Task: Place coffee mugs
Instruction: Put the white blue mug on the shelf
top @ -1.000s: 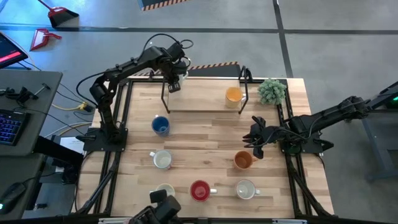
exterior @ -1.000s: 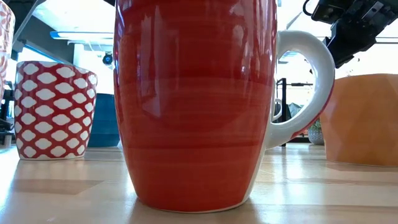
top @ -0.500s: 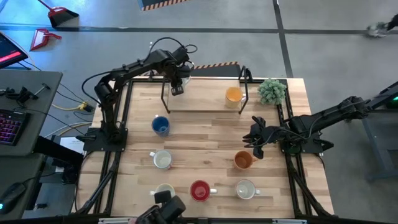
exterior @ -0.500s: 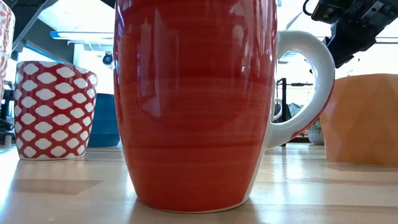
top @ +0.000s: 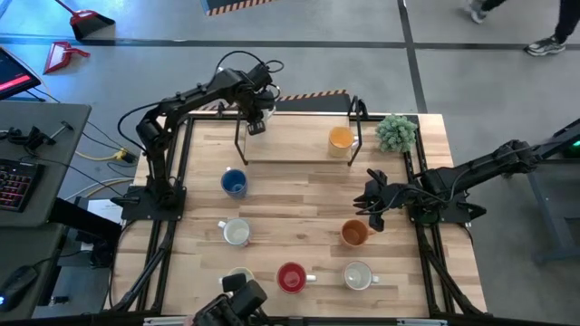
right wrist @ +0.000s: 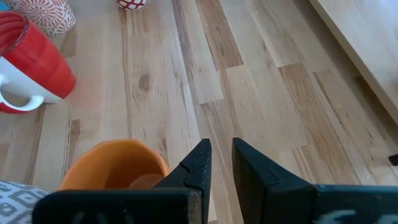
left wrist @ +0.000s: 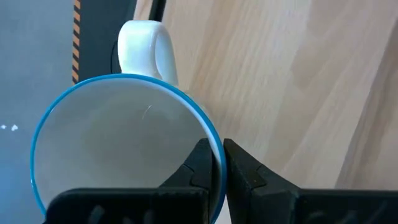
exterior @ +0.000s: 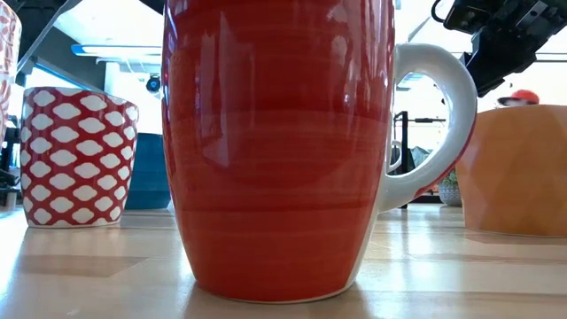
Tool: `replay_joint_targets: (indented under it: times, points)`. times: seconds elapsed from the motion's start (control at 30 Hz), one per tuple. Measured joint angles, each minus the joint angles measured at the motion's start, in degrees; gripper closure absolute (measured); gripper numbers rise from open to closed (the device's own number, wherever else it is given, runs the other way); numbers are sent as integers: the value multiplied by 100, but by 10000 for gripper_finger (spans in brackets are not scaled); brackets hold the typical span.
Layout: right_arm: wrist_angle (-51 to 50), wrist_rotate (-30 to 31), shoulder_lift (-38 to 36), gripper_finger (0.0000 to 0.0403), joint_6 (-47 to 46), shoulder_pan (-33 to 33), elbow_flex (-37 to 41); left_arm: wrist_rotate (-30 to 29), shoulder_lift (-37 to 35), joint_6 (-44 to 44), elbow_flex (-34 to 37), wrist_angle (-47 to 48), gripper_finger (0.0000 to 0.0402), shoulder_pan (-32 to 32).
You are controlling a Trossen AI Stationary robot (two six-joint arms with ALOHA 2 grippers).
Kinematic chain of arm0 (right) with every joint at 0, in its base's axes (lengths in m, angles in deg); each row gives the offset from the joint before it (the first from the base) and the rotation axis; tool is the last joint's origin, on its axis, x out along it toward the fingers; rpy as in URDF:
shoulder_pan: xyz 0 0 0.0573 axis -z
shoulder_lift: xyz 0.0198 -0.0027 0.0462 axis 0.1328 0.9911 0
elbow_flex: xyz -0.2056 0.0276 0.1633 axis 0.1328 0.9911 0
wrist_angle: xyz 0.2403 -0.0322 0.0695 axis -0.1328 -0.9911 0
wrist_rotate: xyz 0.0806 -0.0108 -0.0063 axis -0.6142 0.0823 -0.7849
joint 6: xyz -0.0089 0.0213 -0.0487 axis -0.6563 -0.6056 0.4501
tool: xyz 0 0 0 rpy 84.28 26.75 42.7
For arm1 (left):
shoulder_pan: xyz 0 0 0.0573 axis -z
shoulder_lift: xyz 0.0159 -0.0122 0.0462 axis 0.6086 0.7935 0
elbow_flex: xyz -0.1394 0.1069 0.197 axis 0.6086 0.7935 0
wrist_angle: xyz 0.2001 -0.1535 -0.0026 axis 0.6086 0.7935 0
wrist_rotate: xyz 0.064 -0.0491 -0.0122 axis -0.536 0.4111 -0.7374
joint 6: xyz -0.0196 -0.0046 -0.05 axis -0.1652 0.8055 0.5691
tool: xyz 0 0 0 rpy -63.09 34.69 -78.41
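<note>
My left gripper [top: 256, 123] is over the left end of the raised wooden shelf [top: 299, 145] at the table's far side. It is shut on a white mug with a blue rim [left wrist: 118, 149]. A yellow-orange mug [top: 341, 138] stands on the shelf's right end. The blue mug [top: 234, 183], two white mugs [top: 236, 233] [top: 358, 275], the red mug [top: 291, 277] and the darker orange mug [top: 353, 233] stand upright on the table. My right gripper [top: 373, 201] hovers just beyond the darker orange mug [right wrist: 112, 165]. Its fingers are a narrow gap apart and empty. My left gripper pinches the mug's rim wall [left wrist: 214, 144], one finger inside the mug and one outside. The spot is well round the rim from the white handle [left wrist: 146, 50]. The fingers come from above, pointing down. The mug is upright, mouth up; whether its base rests on anything does not show.
A small green potted plant [top: 396, 133] stands at the far right corner. Another pale mug [top: 241, 275] at the near edge is partly hidden by a dark camera mount [top: 237, 303]. A red-and-white patterned mug [exterior: 78, 155] shows in the low view. Bare wood lies in the table's middle.
My left arm has hardly moved with the mug, still shut on it. My right gripper has kept still.
</note>
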Motion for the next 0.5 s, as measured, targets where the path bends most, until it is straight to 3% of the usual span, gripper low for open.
replay_joint_targets:
  times: [0.5]
  points:
    - [-1,2,0,359,-45,0,0,126,51,-13,0,58,396,24]
